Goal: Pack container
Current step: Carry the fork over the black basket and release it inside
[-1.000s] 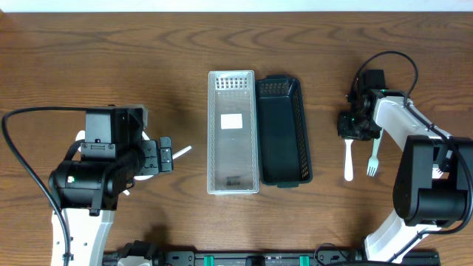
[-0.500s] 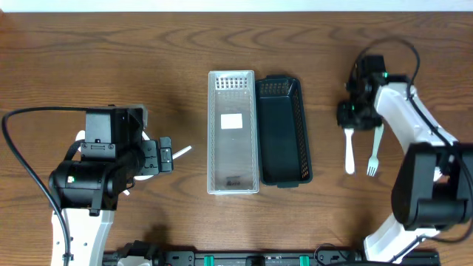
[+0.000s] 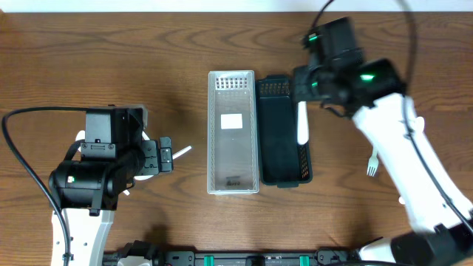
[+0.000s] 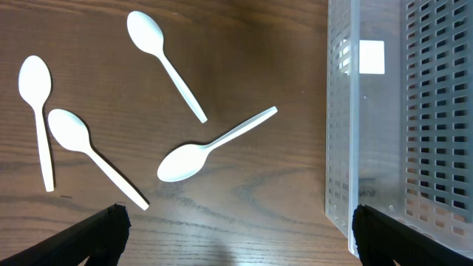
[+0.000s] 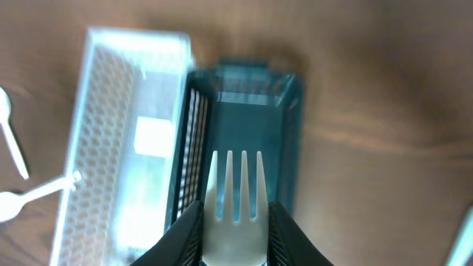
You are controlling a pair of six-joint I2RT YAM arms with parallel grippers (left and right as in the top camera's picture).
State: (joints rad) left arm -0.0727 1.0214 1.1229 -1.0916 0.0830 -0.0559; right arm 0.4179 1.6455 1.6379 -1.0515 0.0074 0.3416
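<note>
My right gripper [image 3: 304, 87] is shut on a white plastic fork [image 3: 301, 123] and holds it above the black slotted container [image 3: 284, 171]. In the right wrist view the fork [image 5: 235, 193] sits between the fingers [image 5: 235, 238], tines pointing over the black container [image 5: 290, 140]. The clear container [image 3: 233, 177] stands beside it on the left. My left gripper [image 3: 165, 154] is open and empty over several white spoons [image 4: 211, 142], which lie on the table left of the clear container [image 4: 353, 118].
A second white fork [image 3: 372, 164] lies on the table to the right of the black container. In the left wrist view more spoons lie at the left [image 4: 37, 111] and upper middle [image 4: 164, 63]. The left arm's body hides most spoons in the overhead view.
My right gripper has lifted a fork off the table at the right and carried it left, over the black container. The left arm has not moved.
</note>
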